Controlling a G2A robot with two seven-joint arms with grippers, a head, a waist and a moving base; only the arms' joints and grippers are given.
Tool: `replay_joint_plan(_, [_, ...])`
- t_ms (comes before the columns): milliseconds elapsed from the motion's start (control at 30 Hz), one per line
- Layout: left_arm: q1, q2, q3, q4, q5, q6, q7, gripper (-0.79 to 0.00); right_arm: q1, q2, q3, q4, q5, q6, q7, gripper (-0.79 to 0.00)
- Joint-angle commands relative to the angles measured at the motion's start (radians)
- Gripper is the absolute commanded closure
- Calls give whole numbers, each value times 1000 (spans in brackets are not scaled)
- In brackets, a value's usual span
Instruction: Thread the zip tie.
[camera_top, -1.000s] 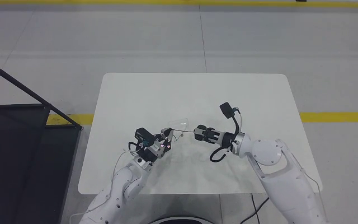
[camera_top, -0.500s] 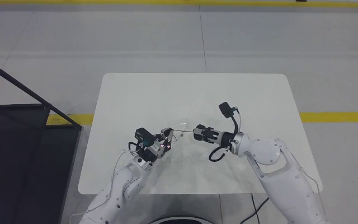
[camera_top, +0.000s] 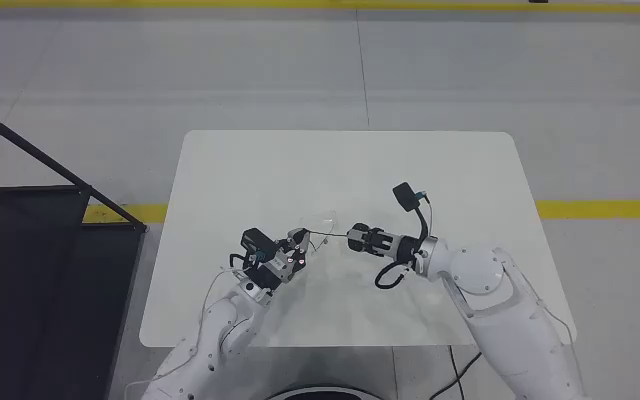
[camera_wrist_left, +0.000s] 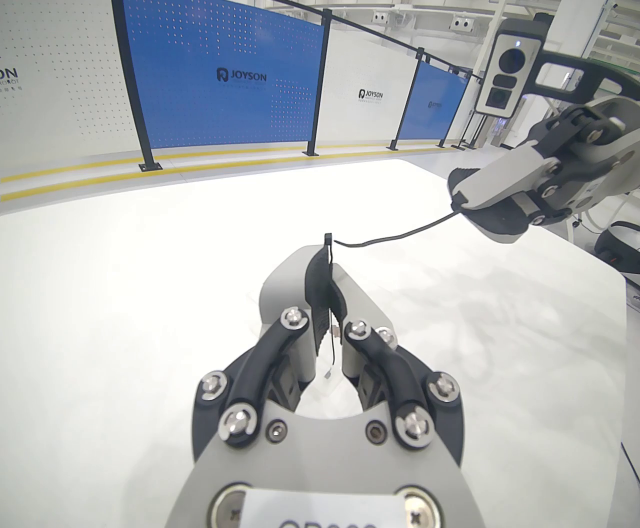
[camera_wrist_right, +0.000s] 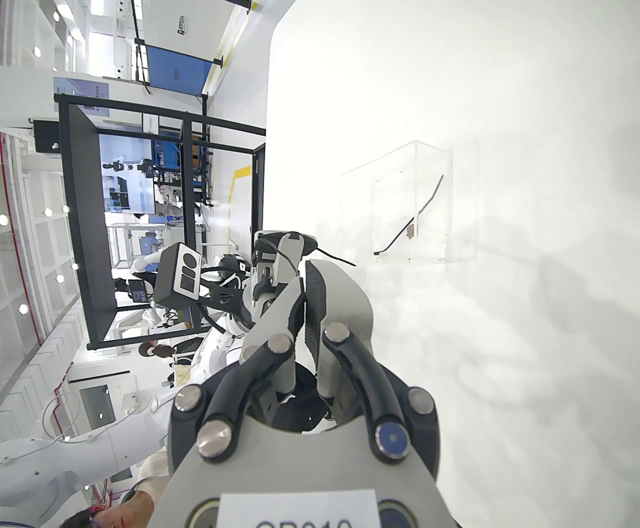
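The left gripper (camera_wrist_left: 326, 267) is clamped on the zip tie (camera_wrist_left: 395, 236). Its dark pads are pressed together, the tie's small square head (camera_wrist_left: 328, 239) pokes up just past the fingertips, and a short thin length hangs down between the fingers. The right gripper (camera_wrist_left: 466, 201) faces it from nearby and is pinched tight on the other stretch of the tie. That stretch sags in a shallow curve above the white table (camera_top: 400, 170), and its free tip ends just beside the head. Whether the tip has entered the head's slot is too fine to tell.

To do this step well, I judge, the left gripper should hold the head steady and square. The right gripper should feed the tip slowly and straight along the line of the slot, because so thin a strap is likely to buckle sideways if pushed off axis.

The left wrist view gives the close look at head and tip. The top view shows the two grippers meeting near the middle of the table, with the tie as a fine line between them, just beside a clear box (camera_top: 322, 217). The right wrist view adds that box's walls and a black strap (camera_wrist_right: 425, 207) seen through them, apart from the held tie.
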Motion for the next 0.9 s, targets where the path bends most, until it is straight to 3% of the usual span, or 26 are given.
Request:
replay_joint_plan(0, [0,0,0,0,0,0,0,0,1,0,-1,1,0,2,0,0])
replay_joint_plan(867, [0,0,0,0,0,0,0,0,4,1,-3,5,11,-1,-3,0])
